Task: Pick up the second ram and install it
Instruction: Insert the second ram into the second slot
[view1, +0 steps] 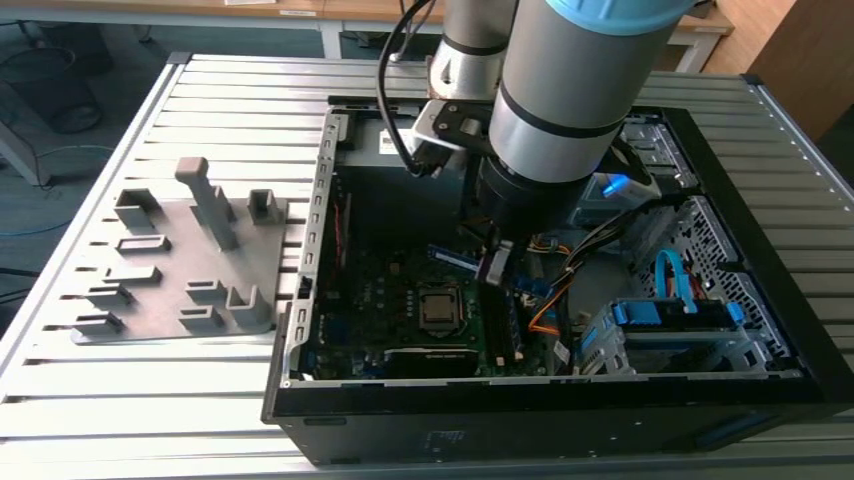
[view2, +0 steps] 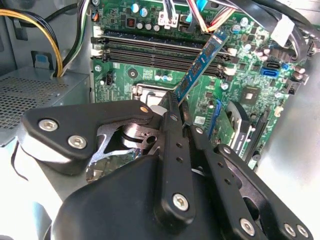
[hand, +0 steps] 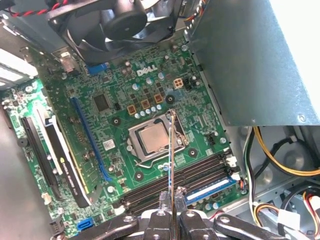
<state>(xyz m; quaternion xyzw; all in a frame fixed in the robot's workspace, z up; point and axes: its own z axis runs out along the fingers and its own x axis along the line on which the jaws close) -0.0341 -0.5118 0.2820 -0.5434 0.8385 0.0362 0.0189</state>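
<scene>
The pincer (view2: 178, 106) is closed tight on the second ram (view2: 202, 62), its two black fingers nipping the stick near its middle so it juts out on both sides of the tips. In the second wrist view the stick is a long, thin, narrow board of blue-green colour with a row of small dark chips along its face and a fine edge of contacts, and it stands at a slant against the board behind it. In the first wrist view it shows edge-on as a hair-thin pale line (hand: 172, 150) running out from between the fingertips. It is held inside the open computer case (view1: 561, 400), over the green motherboard (hand: 150, 90), crossing the side of the square metal processor socket (hand: 152, 137) and the row of long dark memory slots (hand: 200, 172). Whether its far end touches a slot cannot be told. In the exterior view the arm reaches down into the case, which lies on the ribbed metal bench (view1: 200, 400), with a grey parts holder (view1: 187, 260) beside it on the exterior view's left.
</scene>
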